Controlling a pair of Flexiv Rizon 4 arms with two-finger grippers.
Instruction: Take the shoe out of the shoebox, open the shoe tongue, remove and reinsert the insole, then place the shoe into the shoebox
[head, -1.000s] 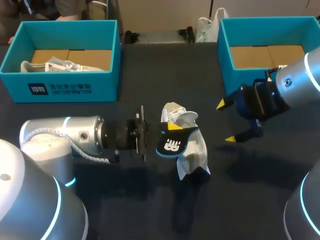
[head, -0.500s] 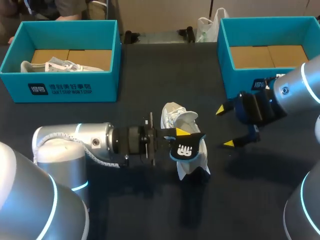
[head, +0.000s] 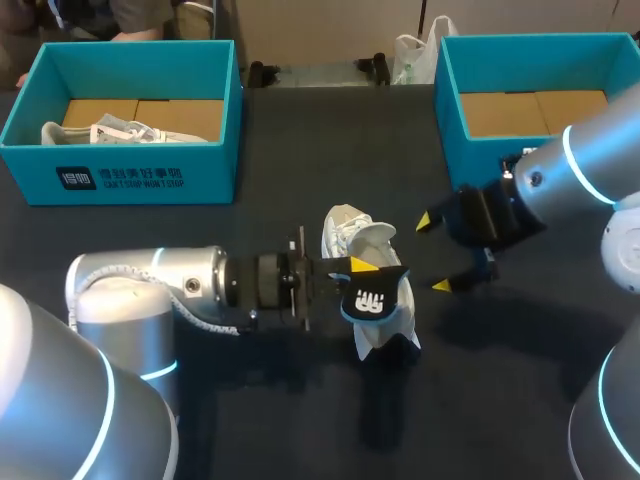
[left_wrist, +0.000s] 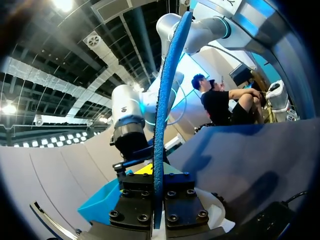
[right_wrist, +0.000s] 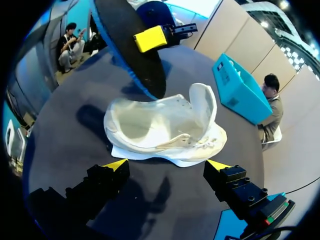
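Note:
A white shoe (head: 388, 320) stands upright mid-table. My left gripper (head: 358, 266) is shut on a black insole (head: 372, 297) with a blue edge, held just over the shoe's opening. In the left wrist view the insole (left_wrist: 164, 105) stands edge-on between the fingers of that gripper (left_wrist: 159, 202). My right gripper (head: 432, 254) hangs open just right of the shoe, holding nothing. In the right wrist view the shoe (right_wrist: 165, 130) lies ahead of the open right gripper (right_wrist: 166, 165), its tongue pulled up, with the insole (right_wrist: 130, 45) and a yellow fingertip (right_wrist: 150, 37) beyond it.
A teal shoebox (head: 150, 175) at the back left holds another white shoe (head: 120, 131). A second teal shoebox (head: 450, 120) stands at the back right, showing only its cardboard floor. That box's wall is close behind my right arm.
My left gripper carried the insole to the right, over the shoe, then held still. My right gripper drifted left and closer to the shoe, staying open.

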